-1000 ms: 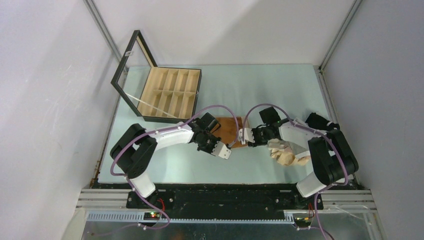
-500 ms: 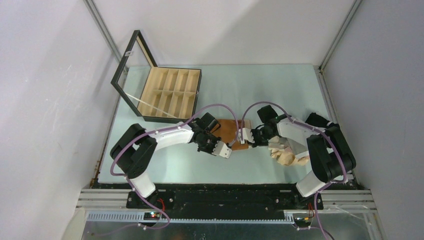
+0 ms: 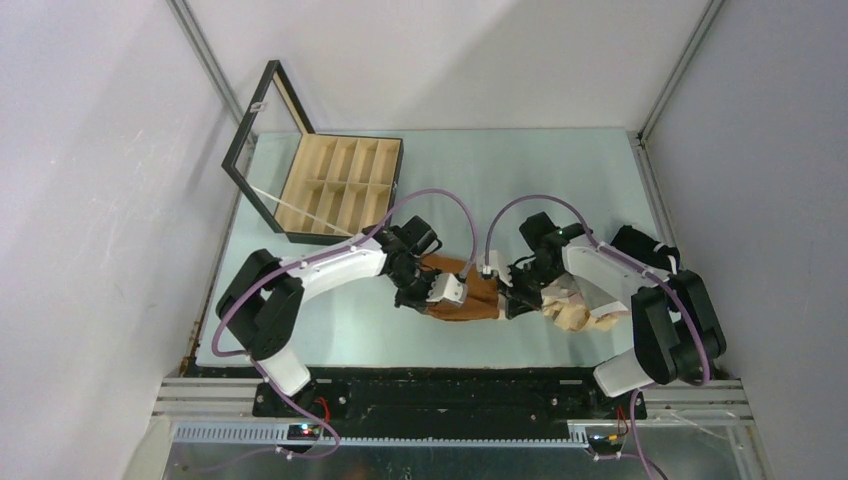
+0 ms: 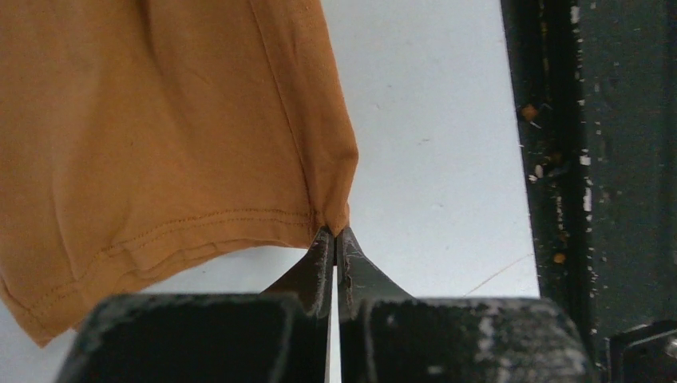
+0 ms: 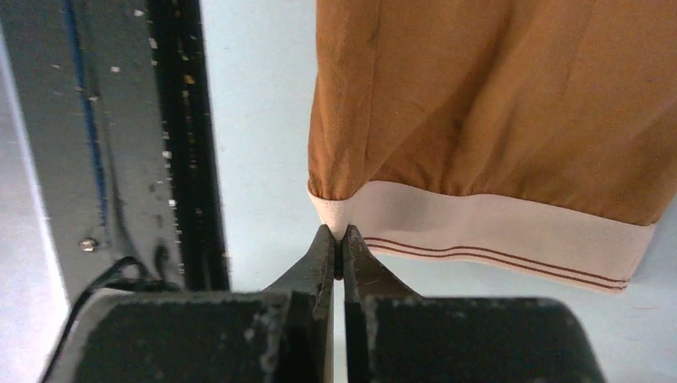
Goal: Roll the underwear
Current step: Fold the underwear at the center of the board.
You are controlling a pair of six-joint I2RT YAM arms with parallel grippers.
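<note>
Left gripper [image 4: 334, 236]: jaws pressed together, pinching the very corner of the rust-brown underwear [image 3: 470, 298] where the stitched hem [image 4: 199, 227] meets the side fold.
Right gripper [image 5: 337, 236]: jaws pressed together on the corner of the pale waistband [image 5: 479, 239]. Only a sliver of cloth sits between the tips.
Where the garment is: strung between the two grippers over the near middle of the table [image 3: 520, 180]. From above I cannot tell whether its sagging middle touches the surface.
Other underwear: a heap [image 3: 575, 310] lies on the right beneath the right arm, with beige at the front and grey behind it.
Box [image 3: 340, 185]: far left, lid propped open, well apart from the work.
Risk, slip: both holds are at the extreme corners, so a pull outward or a quick swing could draw the cloth out of one pinch and leave it dangling from the other.
Risk, skew: uneven tension would lay it down creased or folded over, spoiling a straight roll.
Risk, snag: the right arm works just beside the heap and could drag a piece along.
Cloth: thin, matte, soft knit, hanging in loose vertical folds.
Waistband: smoother and stiffer, with two fine brown stripes.
Hem: double-stitched, slightly puckered.
</note>
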